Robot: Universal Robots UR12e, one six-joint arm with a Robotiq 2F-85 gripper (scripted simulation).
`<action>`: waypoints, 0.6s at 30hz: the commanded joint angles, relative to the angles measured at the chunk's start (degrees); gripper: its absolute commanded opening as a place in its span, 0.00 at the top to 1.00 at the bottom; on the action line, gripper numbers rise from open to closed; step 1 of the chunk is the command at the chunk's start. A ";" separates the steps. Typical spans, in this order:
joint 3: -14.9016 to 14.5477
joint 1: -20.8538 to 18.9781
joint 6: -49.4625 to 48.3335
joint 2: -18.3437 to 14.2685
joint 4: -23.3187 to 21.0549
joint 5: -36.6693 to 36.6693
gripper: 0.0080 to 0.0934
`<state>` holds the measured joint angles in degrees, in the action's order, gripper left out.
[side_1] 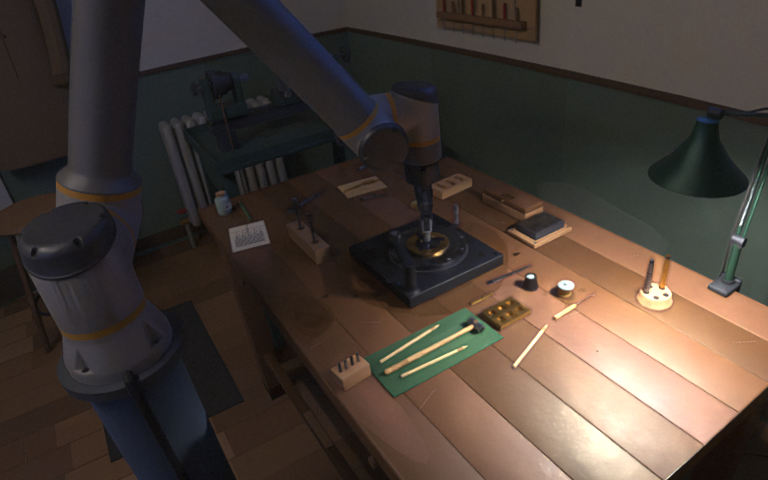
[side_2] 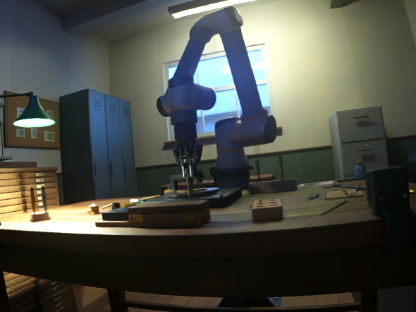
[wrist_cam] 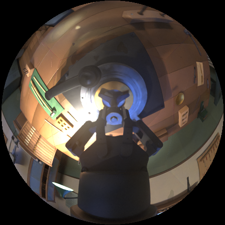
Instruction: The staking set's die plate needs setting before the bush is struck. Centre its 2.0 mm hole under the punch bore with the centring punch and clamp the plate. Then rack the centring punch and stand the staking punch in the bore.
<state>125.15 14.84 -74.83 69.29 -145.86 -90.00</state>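
The staking set (side_1: pixel 426 259) sits mid-bench: a black square base with a round die plate (side_1: pixel 429 245) (wrist_cam: pixel 115 83) and a brass centre. A black clamp lever (wrist_cam: pixel 71 82) juts from the base. My gripper (side_1: pixel 426 231) (side_2: pixel 189 171) (wrist_cam: pixel 113 117) points straight down over the plate's centre. Its fingers are around the short hub at the plate's centre. A wooden punch rack (side_1: pixel 307 240) with upright punches stands left of the base. A single dark punch (side_1: pixel 456 214) stands behind the base.
Behind the bench run a green-panelled wall and a radiator (side_1: pixel 187 164). Flat boxes (side_1: pixel 538 227) lie right of the base. A green mat (side_1: pixel 433 349) with a hammer and sticks lies in front. A desk lamp (side_1: pixel 702 164) stands at the right end.
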 commanded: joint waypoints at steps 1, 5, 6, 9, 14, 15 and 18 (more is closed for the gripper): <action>-0.03 0.00 -0.01 0.04 -0.02 0.00 0.65; -0.03 0.00 -0.01 0.04 -0.02 0.00 0.56; -0.03 0.00 -0.01 0.04 -0.02 0.00 0.54; -0.03 0.00 -0.01 0.04 -0.02 0.00 0.48; -0.03 0.00 -0.01 0.04 -0.02 0.00 0.48; -0.03 0.00 -0.01 0.04 -0.02 0.00 0.48; -0.03 0.00 -0.01 0.04 -0.02 0.00 0.48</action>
<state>125.15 14.84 -74.84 69.29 -145.86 -90.00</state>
